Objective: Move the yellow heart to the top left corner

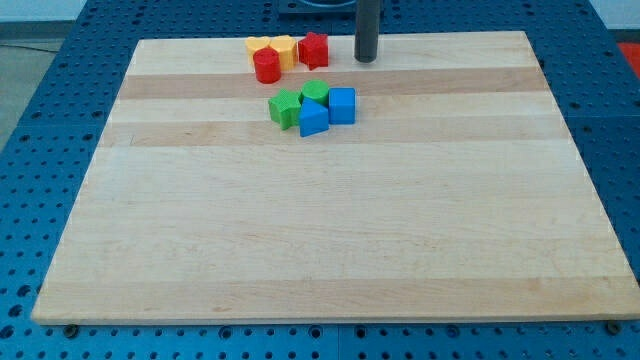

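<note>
Hovering near the board's (330, 250) far edge, my tip (367, 59) sits at about three o'clock from the red star-like block (314, 49), a small gap between them, touching nothing; being a bare rod, it has nothing to clench or release. The yellow heart (259, 46) lies at the nine o'clock end of the top cluster, pressed against a second yellow block (284, 50) and the red cylinder (266, 67). Below, at six o'clock from that cluster, sit two green blocks (284, 107) (315, 93), a blue wedge-like block (312, 120) and a blue cube (342, 105). I judge this the approach step: the heart already faces its corner at nine o'clock. Next I need to get my tip to the heart's three o'clock side without dragging its neighbours along, then push toward nine o'clock.
</note>
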`<state>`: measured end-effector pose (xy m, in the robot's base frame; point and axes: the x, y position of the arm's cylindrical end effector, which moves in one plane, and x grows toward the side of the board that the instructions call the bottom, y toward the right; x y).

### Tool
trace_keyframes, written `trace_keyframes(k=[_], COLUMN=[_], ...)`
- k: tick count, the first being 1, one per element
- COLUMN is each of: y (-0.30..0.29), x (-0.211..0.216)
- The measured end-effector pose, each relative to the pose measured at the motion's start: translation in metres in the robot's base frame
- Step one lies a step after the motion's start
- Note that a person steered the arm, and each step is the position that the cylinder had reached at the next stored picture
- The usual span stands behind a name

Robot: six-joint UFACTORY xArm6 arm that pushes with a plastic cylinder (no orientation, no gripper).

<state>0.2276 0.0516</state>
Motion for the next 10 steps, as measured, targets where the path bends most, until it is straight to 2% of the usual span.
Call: trace_keyframes(k=[3, 8, 10], y=[-0.099, -0.172, -0.182], x=[-0.006, -0.003, -0.01])
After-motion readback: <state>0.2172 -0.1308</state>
